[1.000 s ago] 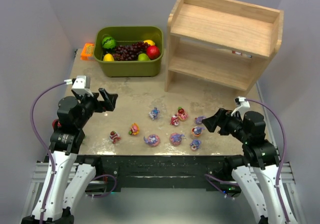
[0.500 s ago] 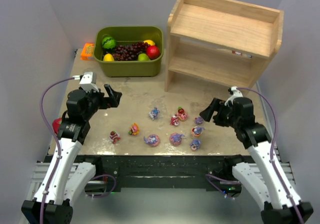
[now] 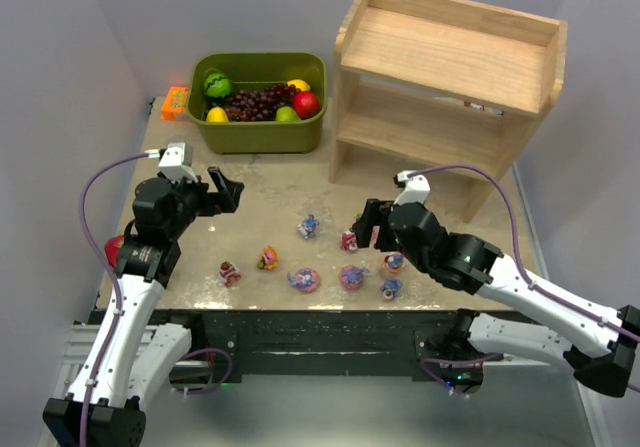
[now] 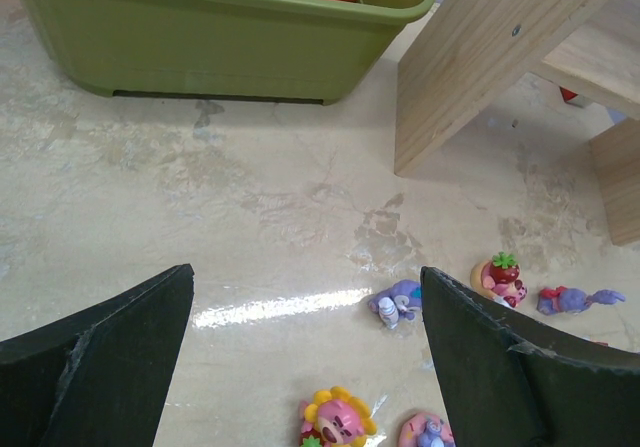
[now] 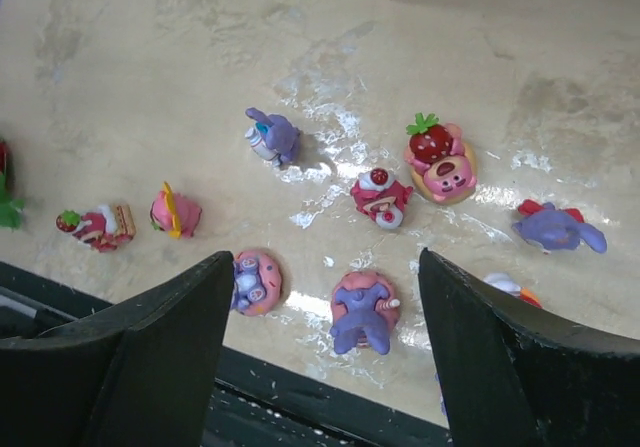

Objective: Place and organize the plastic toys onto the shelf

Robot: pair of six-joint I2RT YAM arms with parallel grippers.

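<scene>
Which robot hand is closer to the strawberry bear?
Right. The right gripper hovers high over the strawberry bear; the left gripper hangs far off to its left.

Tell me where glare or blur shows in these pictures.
Left wrist: a white streak of glare on the table; the fingers are dark, with little detail. Right wrist: patchy shine on the table around the strawberry bear, which is sharp. Top external: even light, no glare on the shelf.

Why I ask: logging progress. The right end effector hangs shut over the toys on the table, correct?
No: the right end effector hangs open, not shut, over the toys on the table; the right wrist view shows it.
</scene>
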